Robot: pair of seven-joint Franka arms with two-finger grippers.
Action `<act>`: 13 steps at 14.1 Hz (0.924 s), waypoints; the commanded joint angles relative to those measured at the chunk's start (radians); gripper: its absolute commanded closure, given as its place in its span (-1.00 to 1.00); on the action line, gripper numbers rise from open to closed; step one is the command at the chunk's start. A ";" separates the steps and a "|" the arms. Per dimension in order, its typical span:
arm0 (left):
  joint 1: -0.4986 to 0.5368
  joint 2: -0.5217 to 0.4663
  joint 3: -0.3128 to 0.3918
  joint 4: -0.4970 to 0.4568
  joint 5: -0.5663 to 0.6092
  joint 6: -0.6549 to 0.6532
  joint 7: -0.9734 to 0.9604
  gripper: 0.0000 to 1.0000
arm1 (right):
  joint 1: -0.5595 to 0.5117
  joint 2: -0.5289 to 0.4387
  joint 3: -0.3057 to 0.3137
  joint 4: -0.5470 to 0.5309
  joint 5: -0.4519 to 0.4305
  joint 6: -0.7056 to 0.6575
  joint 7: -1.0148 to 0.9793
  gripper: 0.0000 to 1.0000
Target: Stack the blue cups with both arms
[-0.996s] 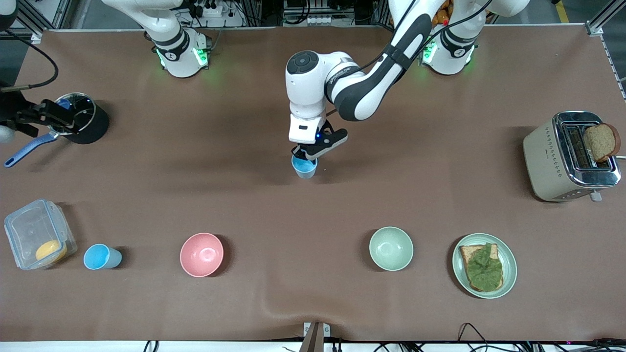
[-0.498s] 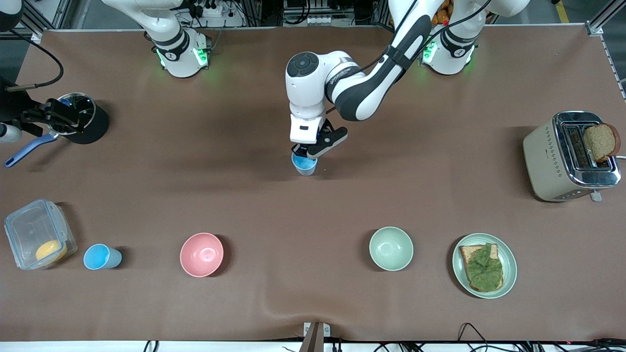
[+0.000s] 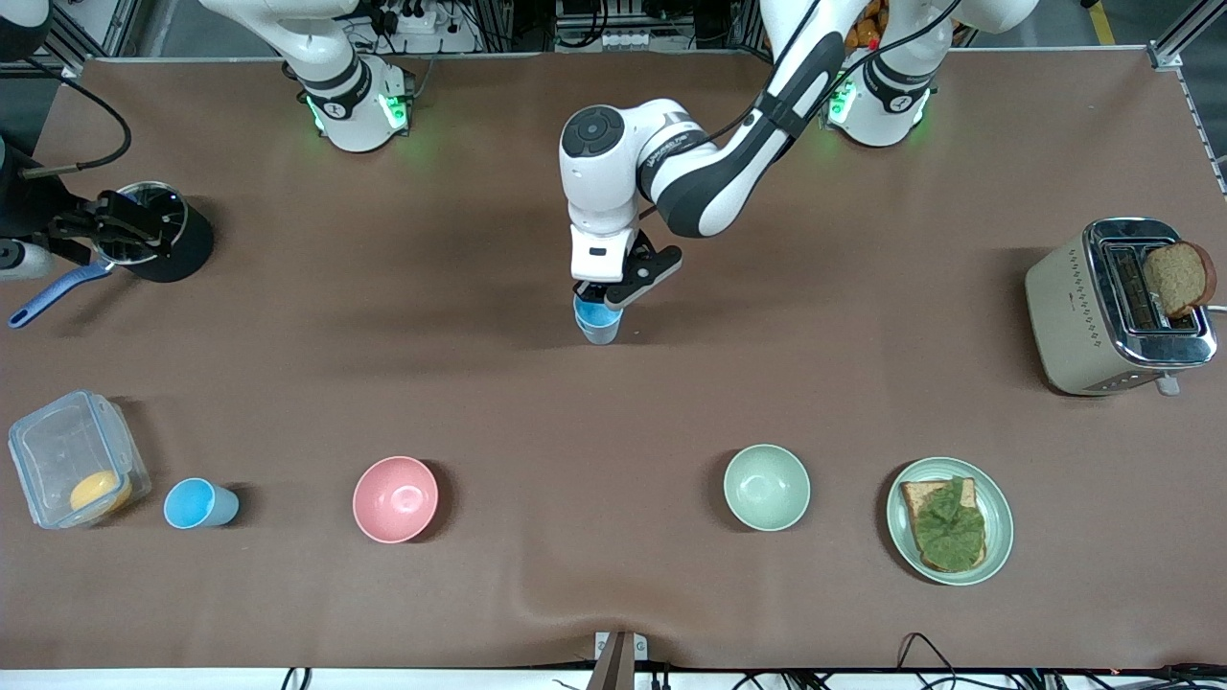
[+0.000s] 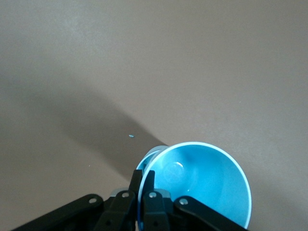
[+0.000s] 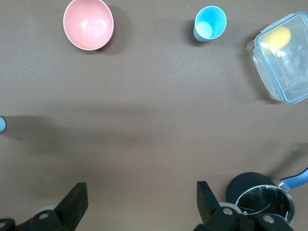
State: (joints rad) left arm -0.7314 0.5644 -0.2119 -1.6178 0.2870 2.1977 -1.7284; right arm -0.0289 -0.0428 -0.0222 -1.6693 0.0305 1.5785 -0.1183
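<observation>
Table (image 3: 863, 316) w/ brown cover. Along the edge nearest the front cam, from the right arm's end: clear lidded box (image 3: 75, 471) w/ a yellow item inside, sky-blue cup (image 3: 197, 504) just beside it, pink bowl (image 3: 395, 498), pale green bowl (image 3: 766, 487), green plate (image 3: 949, 519) w/ toast + greens. Toaster (image 3: 1117, 307) at the left arm's end, bread slice sticking out of a slot. Black pot (image 3: 158, 230) w/ blue handle at the right arm's end. Another blue cup is right at the mid-table cup; bowls are well apart from it, nearer the front cam.

Left gripper (image 3: 606, 292) at mid-table, pinching the rim of the pale blue cup (image 3: 599, 324): left wrist view shows one finger inside the wall, one outside, closed narrow on the rim (image 4: 144, 192). Cup (image 4: 202, 183) looks tilted in that view; whether its base touches the table, cannot tell.

Right gripper (image 3: 105, 225) is over the black pot, fingers spread wide per right wrist view (image 5: 139, 207), nothing between them. Right wrist view also shows sky-blue cup (image 5: 210, 23) upright beside the box (image 5: 284, 57), and the pink bowl (image 5: 88, 23).

Vs 1.0 s ago: left wrist + held cup have shifted slightly toward the bases; cup opening now more hidden under the gripper. Right gripper has drifted a little toward mid-table over the pot. Sky-blue cup, bowls, plate unchanged.
</observation>
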 commanded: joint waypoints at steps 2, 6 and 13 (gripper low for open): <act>-0.016 0.022 -0.003 0.013 -0.020 -0.013 -0.005 1.00 | -0.008 -0.008 0.005 0.013 -0.012 -0.021 -0.009 -1.00; -0.017 0.029 -0.003 0.015 -0.020 -0.013 -0.006 0.89 | -0.005 -0.008 0.005 0.013 -0.012 -0.021 -0.009 -1.00; -0.026 0.006 -0.001 0.026 -0.014 -0.015 -0.014 -1.00 | 0.007 -0.009 0.005 0.014 -0.015 -0.020 -0.006 -1.00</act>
State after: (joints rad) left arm -0.7523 0.5899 -0.2176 -1.5995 0.2868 2.1980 -1.7291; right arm -0.0254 -0.0428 -0.0173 -1.6628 0.0298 1.5725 -0.1205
